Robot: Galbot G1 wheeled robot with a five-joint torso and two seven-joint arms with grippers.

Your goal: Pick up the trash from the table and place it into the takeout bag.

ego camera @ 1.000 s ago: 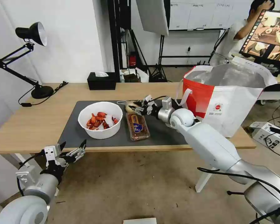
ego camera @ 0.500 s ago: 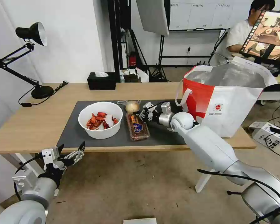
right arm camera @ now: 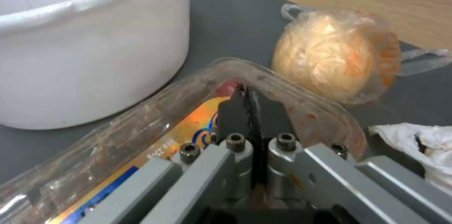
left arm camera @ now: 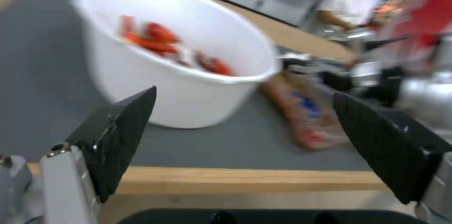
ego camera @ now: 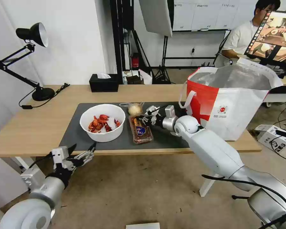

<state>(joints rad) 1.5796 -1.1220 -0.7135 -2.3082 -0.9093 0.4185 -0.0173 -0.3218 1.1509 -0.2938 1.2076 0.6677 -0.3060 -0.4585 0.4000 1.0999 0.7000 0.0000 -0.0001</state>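
Tray (right arm camera: 141, 139) rim under closed right pincer (right arm camera: 249, 100) — wrapped ball (right arm camera: 337, 54) just beside

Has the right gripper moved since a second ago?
Yes. The right gripper has drawn back from the wrapped beige ball toward the clear plastic tray; the ball stays on the mat.

A black desk lamp (ego camera: 28, 60) is standing on the far left, its round base sitting on the wood and its cable (ego camera: 44, 100) trailing beside it. A black tissue box (ego camera: 103, 82) is resting at the far edge, with a white tissue sticking out of its top. Behind, black light stands (ego camera: 163, 57) are standing on the floor. A monitor (ego camera: 273, 35) is glowing at the far right. A small white box (ego camera: 271, 133) is lying on the floor below it.
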